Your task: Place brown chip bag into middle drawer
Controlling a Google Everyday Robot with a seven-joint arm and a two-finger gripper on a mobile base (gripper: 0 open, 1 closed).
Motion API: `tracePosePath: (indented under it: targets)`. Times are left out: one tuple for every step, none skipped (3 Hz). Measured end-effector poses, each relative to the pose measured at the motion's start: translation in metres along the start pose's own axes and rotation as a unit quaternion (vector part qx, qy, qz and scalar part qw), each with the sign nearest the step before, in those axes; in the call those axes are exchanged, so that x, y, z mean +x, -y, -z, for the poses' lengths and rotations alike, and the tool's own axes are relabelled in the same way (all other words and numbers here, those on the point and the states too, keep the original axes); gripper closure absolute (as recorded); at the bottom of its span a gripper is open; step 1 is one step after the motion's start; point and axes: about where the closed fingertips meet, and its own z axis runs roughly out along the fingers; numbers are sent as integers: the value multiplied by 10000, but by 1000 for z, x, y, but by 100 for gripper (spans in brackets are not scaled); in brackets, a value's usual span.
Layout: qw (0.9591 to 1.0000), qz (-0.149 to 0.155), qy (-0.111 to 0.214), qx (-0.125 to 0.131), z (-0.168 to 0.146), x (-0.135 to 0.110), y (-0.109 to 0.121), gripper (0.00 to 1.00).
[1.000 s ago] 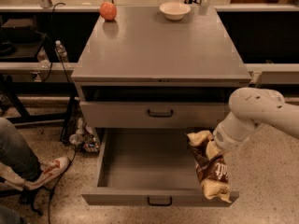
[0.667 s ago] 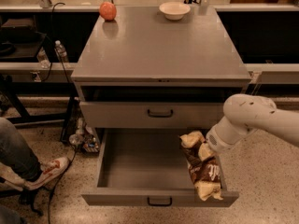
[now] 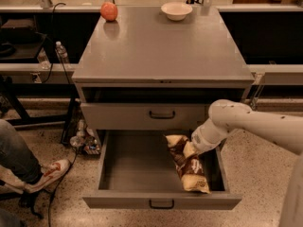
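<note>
The brown chip bag [image 3: 188, 167] lies lengthwise in the right part of the open middle drawer [image 3: 142, 167], its tan ends pointing back-left and front-right. My gripper [image 3: 193, 147] is at the end of the white arm that comes in from the right. It sits at the bag's upper end, down inside the drawer. A gripper finger shows over the bag. The drawer is pulled fully out, with its dark bar handle [image 3: 161, 204] at the front.
The upper grey front [image 3: 162, 114] is shut. On the cabinet top stand an orange-red round fruit [image 3: 109, 11] at the back left and a white bowl [image 3: 176, 10] at the back. A person's leg and shoe [image 3: 45, 173] are on the floor at the left.
The arm has moved left and down into the drawer. The chip bag went with it, from over the drawer's right edge to inside the tray.
</note>
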Motion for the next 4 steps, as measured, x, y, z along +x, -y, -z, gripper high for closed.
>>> tracePosePath:
  targets:
    - [9995,-72,-216,-217,-31,-7,-1,51]
    - [9987,-114,-252,-437,-44,-8,0,28]
    - [9977,-160,-122,-654,-37,-5,6,5]
    - [9968,-280,79,-749,-19,0,23,0]
